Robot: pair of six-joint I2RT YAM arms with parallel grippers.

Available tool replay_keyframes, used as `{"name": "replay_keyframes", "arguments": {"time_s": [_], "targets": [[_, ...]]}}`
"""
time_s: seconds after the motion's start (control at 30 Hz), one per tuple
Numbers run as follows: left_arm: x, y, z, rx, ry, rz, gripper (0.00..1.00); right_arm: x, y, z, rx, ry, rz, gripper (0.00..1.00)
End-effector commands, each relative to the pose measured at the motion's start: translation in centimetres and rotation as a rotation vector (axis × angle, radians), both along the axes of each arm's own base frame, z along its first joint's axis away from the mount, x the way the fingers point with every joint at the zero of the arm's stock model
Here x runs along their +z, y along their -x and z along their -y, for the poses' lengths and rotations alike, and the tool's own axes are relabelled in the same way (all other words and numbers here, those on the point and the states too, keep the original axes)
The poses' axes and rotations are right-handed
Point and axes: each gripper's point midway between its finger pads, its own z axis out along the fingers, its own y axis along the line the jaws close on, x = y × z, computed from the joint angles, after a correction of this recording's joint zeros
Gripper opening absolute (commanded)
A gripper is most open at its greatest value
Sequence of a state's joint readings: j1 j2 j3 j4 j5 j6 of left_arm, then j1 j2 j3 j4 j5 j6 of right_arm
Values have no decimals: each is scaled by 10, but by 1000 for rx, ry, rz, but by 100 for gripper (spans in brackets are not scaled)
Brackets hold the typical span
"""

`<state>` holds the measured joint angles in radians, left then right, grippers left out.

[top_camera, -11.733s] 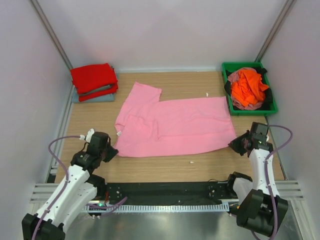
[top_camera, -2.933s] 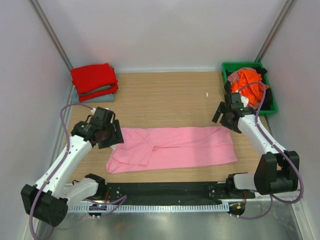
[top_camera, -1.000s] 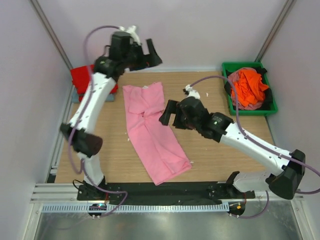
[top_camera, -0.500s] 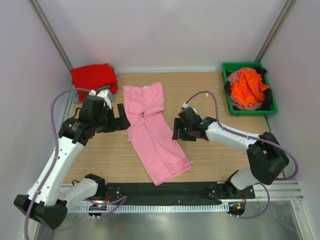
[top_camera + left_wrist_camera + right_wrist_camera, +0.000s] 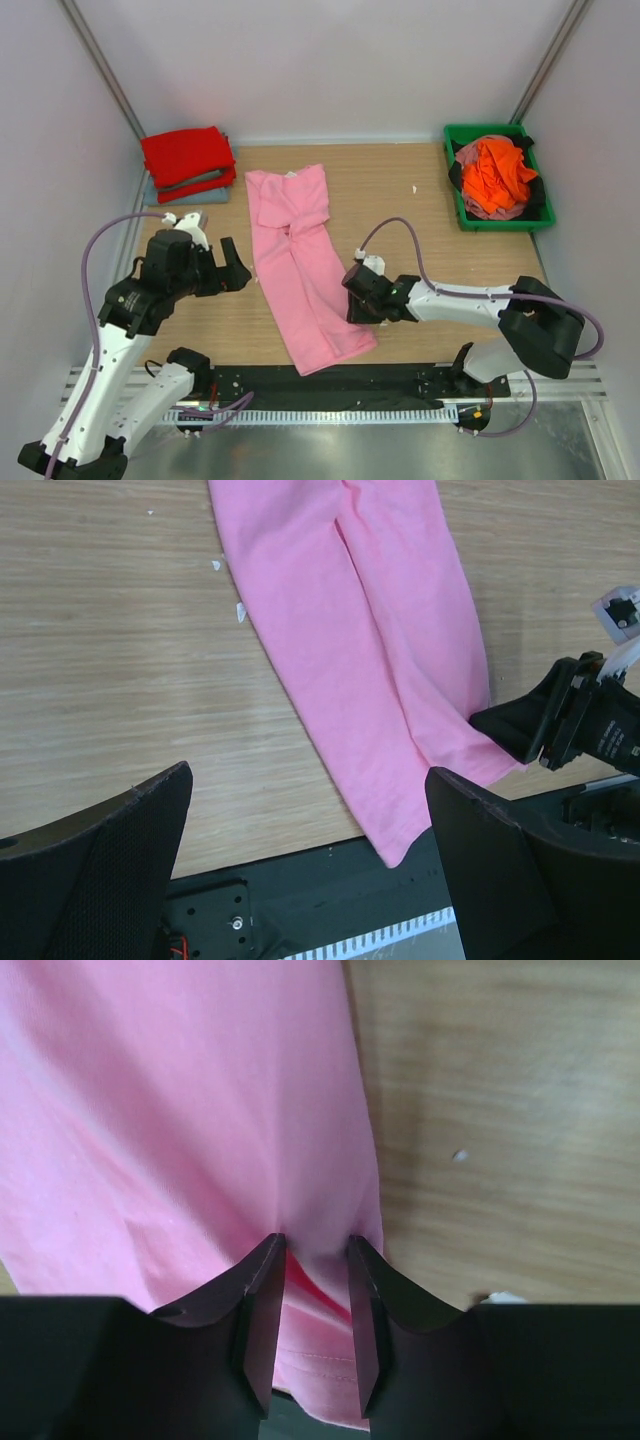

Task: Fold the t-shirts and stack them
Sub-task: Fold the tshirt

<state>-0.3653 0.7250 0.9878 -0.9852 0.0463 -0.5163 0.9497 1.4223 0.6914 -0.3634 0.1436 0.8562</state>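
Note:
A light pink t-shirt [image 5: 300,265] lies as a long folded strip running diagonally from the back of the table to its near edge. My right gripper [image 5: 357,300] is down on the strip's near right edge; in the right wrist view its jaws [image 5: 317,1245], still partly open, straddle a raised ridge of the pink fabric [image 5: 200,1090]. Left of the strip hovers my left gripper [image 5: 226,279], open wide with nothing in it [image 5: 305,780], above the wood. A folded red t-shirt [image 5: 187,155] sits on a grey-blue one [image 5: 190,196] at the back left. An orange t-shirt [image 5: 497,172] lies crumpled in the bin.
The green bin [image 5: 485,130] stands at the back right corner. A black rail [image 5: 330,380] runs along the table's near edge, and the pink strip's tip hangs over it. White walls close in the table on three sides.
My right gripper slid to the strip's near right edge and narrowed its jaws onto the fabric. The left arm came down from the back and drew to the near left, still open.

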Motion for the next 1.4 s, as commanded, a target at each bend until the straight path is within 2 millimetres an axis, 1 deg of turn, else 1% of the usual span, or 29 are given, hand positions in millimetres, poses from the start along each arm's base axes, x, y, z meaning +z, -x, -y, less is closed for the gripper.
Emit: {"name": "replay_keyframes", "arguments": {"time_s": [0.0, 0.13, 0.2, 0.27, 0.3, 0.37, 0.4, 0.43, 0.47, 0.5, 0.57, 0.6, 0.63, 0.67, 0.7, 0.73, 0.77, 0.8, 0.87, 0.9, 0.93, 0.97, 1.0, 1.03, 1.07, 1.13, 1.17, 1.2, 1.37], "targets": [[3, 3, -2, 4, 2, 14, 100, -3, 22, -5, -45, -20, -3, 37], [2, 7, -2, -5, 7, 10, 100, 1, 67, -31, -16, -35, -20, 37], [3, 8, -1, -11, 12, 15, 100, 15, 77, -49, 3, -50, -5, 37], [4, 8, 0, -20, 12, 19, 100, 18, 90, -52, 29, 11, 12, 37], [4, 8, 1, -25, 16, 19, 100, 37, 89, -68, 38, -17, 33, 40], [4, 9, 4, -47, 23, 17, 100, 47, 81, -61, 50, 72, 91, 48], [5, 8, 7, -63, 33, 25, 100, 73, 69, -74, 43, 50, 141, 63], [5, 11, 14, -98, 59, 21, 100, 83, 61, -64, 44, 108, 177, 69], [2, 11, 18, -116, 69, 15, 100, 94, 36, -57, 33, 147, 225, 75], [2, 11, 21, -131, 84, 17, 100, 114, 19, -63, 21, 123, 251, 84], [-6, 13, 27, -154, 99, -11, 100, 130, -17, -65, 7, 71, 262, 86], [-8, 13, 28, -157, 104, -20, 100, 140, -49, -57, 11, 53, 272, 86], [-10, 14, 30, -167, 111, -30, 100, 153, -71, -67, 13, -15, 315, 86], [-12, 15, 31, -174, 115, -38, 100, 158, -88, -67, 20, -32, 331, 86], [-13, 15, 32, -176, 116, -40, 100, 163, -121, -62, 35, -31, 341, 86], [-12, 15, 32, -177, 118, -38, 100, 169, -140, -67, 48, -54, 370, 86], [-12, 15, 32, -175, 119, -34, 100, 171, -159, -65, 56, -53, 384, 86], [-12, 15, 32, -170, 125, -29, 100, 165, -191, -66, 62, -41, 385, 86], [-13, 13, 29, -147, 123, -21, 100, 158, -225, -64, 67, -47, 384, 85], [-13, 14, 28, -141, 125, -20, 100, 170, -245, -68, 58, -76, 413, 83], [-12, 14, 28, -143, 129, -16, 100, 147, -270, -65, 65, -96, 385, 82], [-11, 14, 27, -142, 131, -11, 100, 144, -285, -65, 65, -116, 388, 81], [-10, 14, 26, -136, 136, -3, 100, 159, -304, -71, 73, -184, 420, 80], [-9, 14, 25, -130, 137, 2, 100, 151, -324, -60, 46, -200, 409, 80], [-9, 13, 24, -123, 140, 5, 100, 130, -334, -65, 66, -240, 361, 78], [-7, 12, 19, -100, 144, 18, 100, 136, -363, -66, 54, -309, 384, 77], [-6, 11, 18, -93, 147, 23, 100, 111, -368, -74, 79, -332, 338, 76], [-5, 10, 16, -82, 150, 29, 100, 123, -381, -78, 86, -355, 374, 75], [-6, 8, 14, -65, 150, 26, 100, 88, -402, -90, 106, -360, 324, 72]]}}
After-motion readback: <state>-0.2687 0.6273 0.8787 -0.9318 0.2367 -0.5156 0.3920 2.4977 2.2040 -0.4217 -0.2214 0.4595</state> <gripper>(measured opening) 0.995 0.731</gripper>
